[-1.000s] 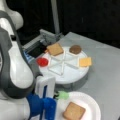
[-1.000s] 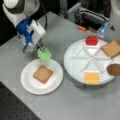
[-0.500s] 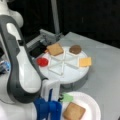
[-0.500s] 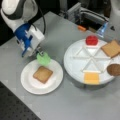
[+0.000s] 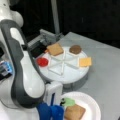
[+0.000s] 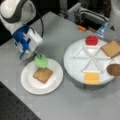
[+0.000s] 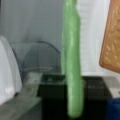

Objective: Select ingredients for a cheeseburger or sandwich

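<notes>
In both front views my gripper (image 6: 38,56) (image 5: 51,110) is shut on the green lettuce (image 6: 41,61) (image 5: 67,102). It holds the lettuce at the far edge of the white plate (image 6: 30,86) (image 5: 93,104), right beside a brown bread slice (image 6: 43,75) (image 5: 74,112) lying there. The wrist view shows the lettuce (image 7: 71,62) edge-on and upright, with that bread slice (image 7: 113,37) to the right. On the divided round tray (image 6: 75,62) (image 5: 63,75) lie a red tomato (image 6: 91,40) (image 5: 42,61), a second bread slice (image 6: 111,48) (image 5: 55,49), a dark patty (image 6: 114,69) (image 5: 75,49) and a yellow cheese square (image 6: 91,78) (image 5: 85,61).
The arm's white body (image 5: 25,75) fills a front view's left side and hides part of the table. A grey metal fixture (image 6: 87,15) (image 5: 42,37) stands behind the tray, with a small orange piece (image 6: 81,28) beside it. Grey table (image 6: 75,105) surrounds plate and tray.
My gripper has come down with the lettuce from above the table to the plate's edge, close to the bread slice. The tray's pieces have not moved.
</notes>
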Controlling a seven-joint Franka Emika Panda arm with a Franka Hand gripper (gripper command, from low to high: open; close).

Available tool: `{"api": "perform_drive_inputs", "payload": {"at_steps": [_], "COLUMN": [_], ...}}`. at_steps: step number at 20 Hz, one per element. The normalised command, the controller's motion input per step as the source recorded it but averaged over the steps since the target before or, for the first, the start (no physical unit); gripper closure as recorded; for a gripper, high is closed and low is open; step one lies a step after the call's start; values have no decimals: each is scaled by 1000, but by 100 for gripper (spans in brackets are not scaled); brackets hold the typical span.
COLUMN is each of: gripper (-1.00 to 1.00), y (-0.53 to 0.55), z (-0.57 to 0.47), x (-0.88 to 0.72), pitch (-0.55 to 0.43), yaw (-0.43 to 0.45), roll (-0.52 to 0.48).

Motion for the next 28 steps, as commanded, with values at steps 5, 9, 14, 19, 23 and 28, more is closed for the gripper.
{"api": "perform_drive_inputs", "payload": {"at_steps": [5,9,14,19,23,28], "gripper": [100,100,100,100,100,100], "y": [-165,-177,-155,-129,-136,-149], "z": [-125,-75,-58,-76,-67,-57], "x": [383,360,368,377,332,287], "pitch": [-153,-102,-76,-67,-55,-41], "yaw": [69,80,92,110,132,147], "roll": [159,124,64,7,67,99]}}
